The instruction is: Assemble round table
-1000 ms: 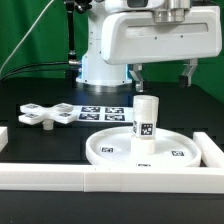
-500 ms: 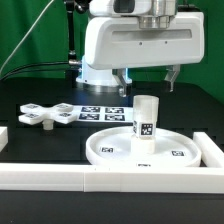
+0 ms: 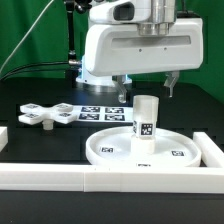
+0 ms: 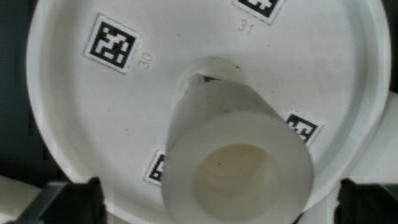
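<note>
The fingers (image 3: 172, 82) hang spread apart and empty above the upright cylinder leg (image 3: 146, 120), standing at the round disc's (image 3: 105, 150) centre on the desk (image 3: 45, 140); the cross-shaped foot (image 3: 48, 114) lies at its ten o'clock.

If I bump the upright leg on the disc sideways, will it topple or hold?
The leg stands taller than wide on the disc, so a high push may tip it unless it is threaded in, which I cannot tell. Looks rigid plastic; smooth sides could slip.

no readable words, only square coded tags (image 3: 143, 127) and small printed numbers
</note>
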Controlling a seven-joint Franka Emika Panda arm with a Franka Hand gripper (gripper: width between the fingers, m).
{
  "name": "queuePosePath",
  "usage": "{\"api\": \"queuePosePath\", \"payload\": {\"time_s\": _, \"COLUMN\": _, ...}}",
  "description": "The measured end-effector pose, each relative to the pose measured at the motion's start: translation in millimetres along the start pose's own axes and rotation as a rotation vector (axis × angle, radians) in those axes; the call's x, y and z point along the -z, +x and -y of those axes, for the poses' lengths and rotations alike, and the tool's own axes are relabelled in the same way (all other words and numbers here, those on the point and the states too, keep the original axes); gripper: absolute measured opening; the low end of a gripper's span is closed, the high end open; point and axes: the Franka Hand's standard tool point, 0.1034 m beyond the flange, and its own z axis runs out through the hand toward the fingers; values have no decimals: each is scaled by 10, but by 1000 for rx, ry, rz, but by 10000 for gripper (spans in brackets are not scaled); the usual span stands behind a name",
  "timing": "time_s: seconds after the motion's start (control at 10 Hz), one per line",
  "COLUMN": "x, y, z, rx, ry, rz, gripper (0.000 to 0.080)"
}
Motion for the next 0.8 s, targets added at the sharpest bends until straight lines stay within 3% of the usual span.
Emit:
{"api": "queuePosePath", "payload": {"time_s": 0.6, "x": -124, "y": -34, "z": 9, "rx": 3, "ry": 8, "rz": 17, "gripper": 622}}
{"api": "queuePosePath", "payload": {"time_s": 0.7, "x": -124, "y": -34, "z": 11, "rx": 3, "ry": 8, "rz": 17, "gripper": 418}}
{"api": "queuePosePath", "payload": {"time_s": 0.8, "x": -124, "y": -33, "z": 12, "rx": 4, "ry": 8, "rz": 17, "gripper": 418}}
